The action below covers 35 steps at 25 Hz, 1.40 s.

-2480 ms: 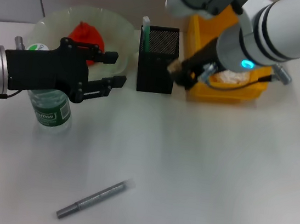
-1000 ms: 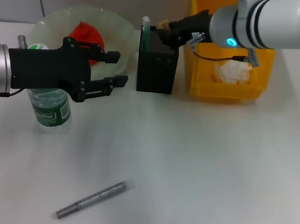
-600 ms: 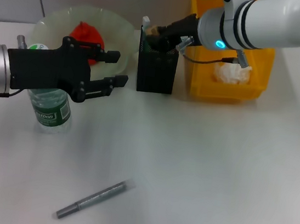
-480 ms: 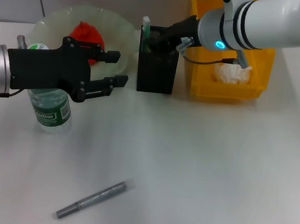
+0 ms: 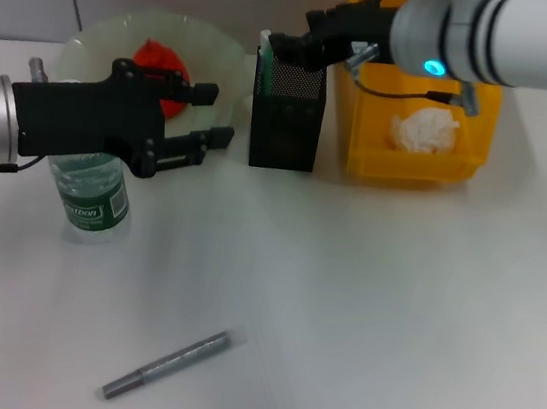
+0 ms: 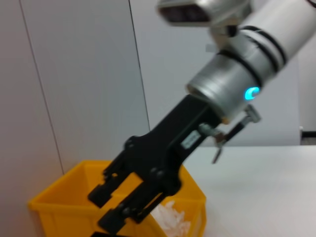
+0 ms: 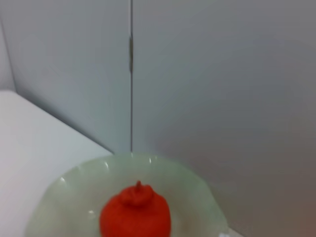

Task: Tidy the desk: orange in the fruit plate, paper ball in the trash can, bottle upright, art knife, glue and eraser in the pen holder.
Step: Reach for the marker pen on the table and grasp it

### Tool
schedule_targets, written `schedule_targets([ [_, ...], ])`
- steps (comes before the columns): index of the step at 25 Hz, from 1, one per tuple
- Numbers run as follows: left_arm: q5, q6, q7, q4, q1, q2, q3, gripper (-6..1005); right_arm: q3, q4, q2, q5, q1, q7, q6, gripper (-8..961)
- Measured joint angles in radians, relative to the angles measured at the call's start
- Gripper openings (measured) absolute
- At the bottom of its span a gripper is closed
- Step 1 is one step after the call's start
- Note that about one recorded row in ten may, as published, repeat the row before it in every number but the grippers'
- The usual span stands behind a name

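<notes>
From the head view, my right gripper (image 5: 292, 48) hangs over the rim of the black mesh pen holder (image 5: 287, 116), fingers spread and empty, which I take to be the eraser's drop point; I cannot see the eraser itself. The mint-green art knife (image 5: 265, 57) stands in the holder's corner. My left gripper (image 5: 205, 115) is parked in front of the fruit plate (image 5: 93, 45), fingers released and gripping nothing. The orange (image 5: 160, 74) sits in the plate, and the water bottle (image 5: 89, 190) stands upright just below my left arm, on the counter (image 5: 389, 321). The paper ball (image 5: 424, 132) lies inside the yellow trash can (image 5: 361, 156). Only the grey glue stick (image 5: 167, 364) is out of place, lying flat, well apart from the holder; I judge it the next thing to fetch.

From the left wrist, I see my right gripper (image 6: 111, 202) above the trash can (image 6: 54, 207), its fingers (image 6: 101, 190) parted, with the paper ball (image 6: 170, 222) white beneath.

From the right wrist, the orange (image 7: 136, 215) rests nub up in the middle of the pale green fruit plate (image 7: 197, 197); my own fingers do not show there.
</notes>
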Motion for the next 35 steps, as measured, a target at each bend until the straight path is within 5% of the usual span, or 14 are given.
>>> schedule_targets([
  [6, -0.041, -0.001, -0.002, -0.015, 0.002, -0.001, -0.002, 461, 0.022, -0.262, -0.002, 0.202, -0.209, -0.178, -0.144, 530],
  [11, -0.07, -0.019, -0.008, -0.026, 0.01, -0.003, -0.001, 461, 0.187, -0.309, -0.002, 0.398, -0.309, -0.357, -0.392, 530],
  [19, -0.09, -0.056, -0.027, -0.033, 0.019, -0.003, 0.005, 460, 0.508, -0.177, -0.003, 0.536, -0.344, -0.581, -0.781, 529],
  [24, -0.087, -0.056, -0.032, -0.029, 0.022, -0.001, 0.019, 460, 0.633, -0.115, -0.006, 0.534, -0.336, -0.618, -0.858, 528],
  [26, -0.064, -0.052, -0.083, 0.026, 0.034, 0.005, 0.073, 460, 0.673, -0.089, -0.018, 0.532, -0.326, -0.613, -0.872, 528],
  [29, 0.096, -0.037, -0.291, 0.3, 0.096, 0.005, 0.17, 460, 0.679, -0.082, -0.027, 0.532, -0.323, -0.606, -0.878, 528],
  [35, 0.195, 0.052, -0.472, 0.496, 0.115, 0.007, 0.213, 459, 0.683, -0.08, -0.04, 0.526, -0.319, -0.584, -0.88, 527],
])
